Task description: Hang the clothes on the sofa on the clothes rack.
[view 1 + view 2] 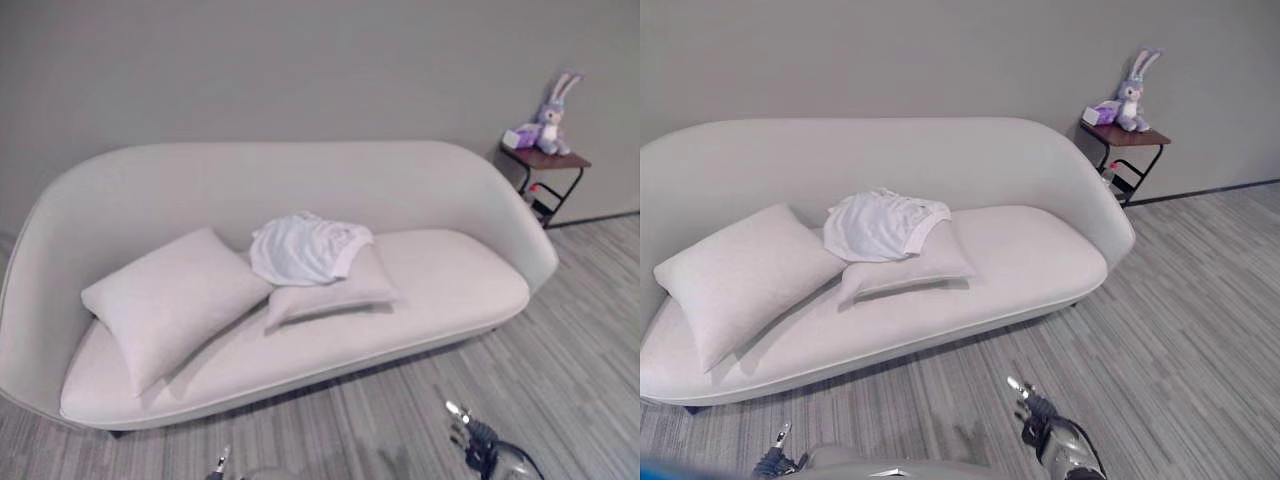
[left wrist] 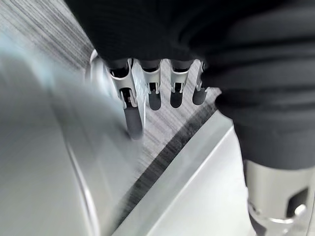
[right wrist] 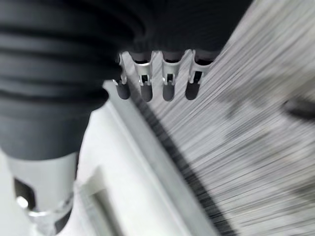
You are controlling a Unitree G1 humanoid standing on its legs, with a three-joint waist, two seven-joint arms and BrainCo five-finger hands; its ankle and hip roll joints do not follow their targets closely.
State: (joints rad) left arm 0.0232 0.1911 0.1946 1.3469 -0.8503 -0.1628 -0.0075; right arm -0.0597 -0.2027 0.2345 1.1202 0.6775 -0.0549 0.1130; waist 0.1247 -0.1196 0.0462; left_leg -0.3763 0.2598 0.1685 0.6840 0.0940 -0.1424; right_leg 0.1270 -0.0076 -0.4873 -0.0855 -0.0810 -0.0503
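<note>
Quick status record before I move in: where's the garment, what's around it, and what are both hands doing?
garment: white shirt, crumpled, lying on the smaller cushion and against the backrest of the sofa
other cushion: larger cushion, toward the sofa's left end
side table: side table past the sofa's right end, toy rabbit on top
left hand: left hand, above seat height in front of the sofa, fingers relaxed, empty
right hand: right hand, above seat height in front of the sofa, fingers relaxed, empty
task state: shirt not yet picked up

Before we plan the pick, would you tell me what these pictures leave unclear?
- Garment: crumpled on the small cushion, so its type and underside are hidden.
- Clothes rack: whereabouts unknown from these views.
- Box beside the toy rabbit: too small to identify.
- Left hand and right hand: fingers straight over the floor, thumb tips cut off by the picture's edge.
</note>
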